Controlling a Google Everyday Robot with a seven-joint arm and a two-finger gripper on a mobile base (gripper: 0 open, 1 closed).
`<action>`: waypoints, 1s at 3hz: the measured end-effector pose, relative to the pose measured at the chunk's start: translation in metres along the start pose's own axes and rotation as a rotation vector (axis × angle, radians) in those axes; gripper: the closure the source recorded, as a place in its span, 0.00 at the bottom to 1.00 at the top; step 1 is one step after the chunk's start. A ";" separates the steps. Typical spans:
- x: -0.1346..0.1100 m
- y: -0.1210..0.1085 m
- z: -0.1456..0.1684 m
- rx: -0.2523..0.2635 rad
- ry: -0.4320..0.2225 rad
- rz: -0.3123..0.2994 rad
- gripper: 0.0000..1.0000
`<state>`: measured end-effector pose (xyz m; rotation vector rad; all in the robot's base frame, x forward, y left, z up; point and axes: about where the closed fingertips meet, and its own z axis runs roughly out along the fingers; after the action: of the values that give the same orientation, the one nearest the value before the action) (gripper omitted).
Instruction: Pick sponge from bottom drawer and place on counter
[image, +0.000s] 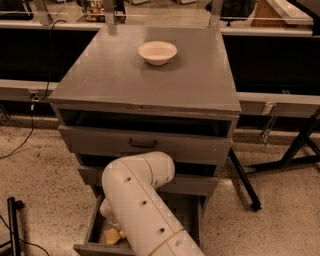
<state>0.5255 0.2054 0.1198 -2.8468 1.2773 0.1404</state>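
Note:
The bottom drawer (92, 231) is pulled open at the foot of the grey cabinet. My white arm (142, 200) reaches down into it and covers most of its floor. My gripper (109, 216) is down inside the drawer at its left side, largely hidden behind the arm. A pale yellow piece (113, 236), apparently the sponge, shows just below the gripper on the drawer floor; I cannot tell whether the gripper touches it. The counter (115, 75) is the flat grey cabinet top above.
A white bowl (157, 52) stands on the counter near its back middle. The top drawer with its black handle and the middle drawer (145, 145) stand slightly open. A black stand leg (245, 180) lies right of the cabinet, a black post (12, 225) at the lower left.

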 end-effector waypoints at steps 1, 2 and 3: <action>-0.002 0.000 0.001 0.004 -0.004 -0.008 0.91; -0.006 -0.001 -0.020 0.077 -0.062 -0.036 1.00; -0.001 0.006 -0.090 0.258 -0.131 -0.055 1.00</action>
<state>0.5270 0.1967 0.2094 -2.6046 1.1025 0.1471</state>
